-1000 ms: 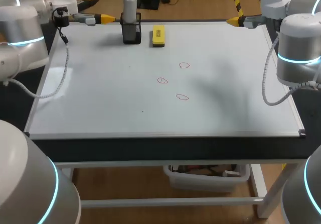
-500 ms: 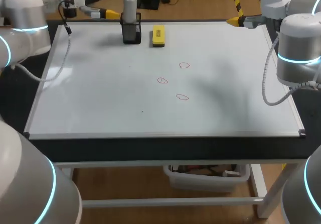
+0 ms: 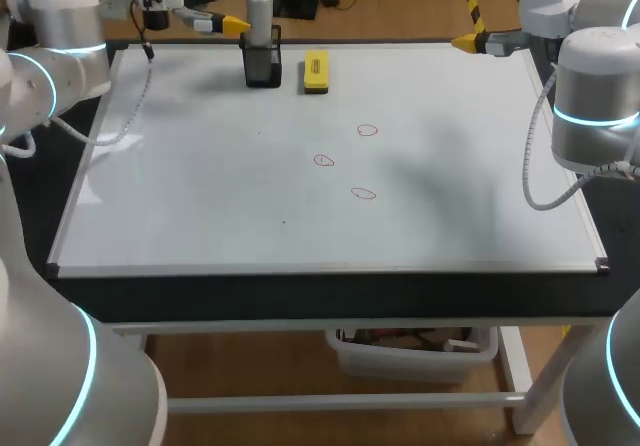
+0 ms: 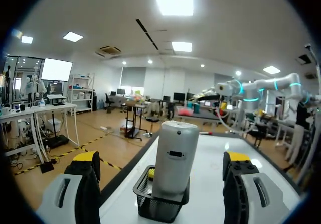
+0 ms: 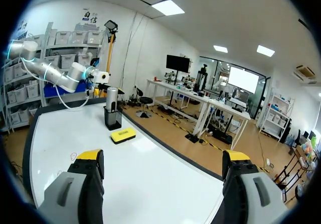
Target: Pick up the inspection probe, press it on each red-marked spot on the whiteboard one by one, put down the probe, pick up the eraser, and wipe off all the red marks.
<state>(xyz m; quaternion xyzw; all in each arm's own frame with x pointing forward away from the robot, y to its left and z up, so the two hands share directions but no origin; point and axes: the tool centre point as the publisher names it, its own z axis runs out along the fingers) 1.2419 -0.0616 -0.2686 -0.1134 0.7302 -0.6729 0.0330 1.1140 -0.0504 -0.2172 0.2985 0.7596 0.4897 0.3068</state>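
Now the empty, wide-open left gripper [image 3: 228,24] faces the probe [image 3: 259,11] at its 3 o'clock; an off-centre close could topple the holder [image 3: 262,66].

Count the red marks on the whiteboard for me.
3. Back mark sits farthest from the front edge; middle mark lies left of it; front mark is nearest the front edge. The whiteboard around them is bare, so none looks hidden.
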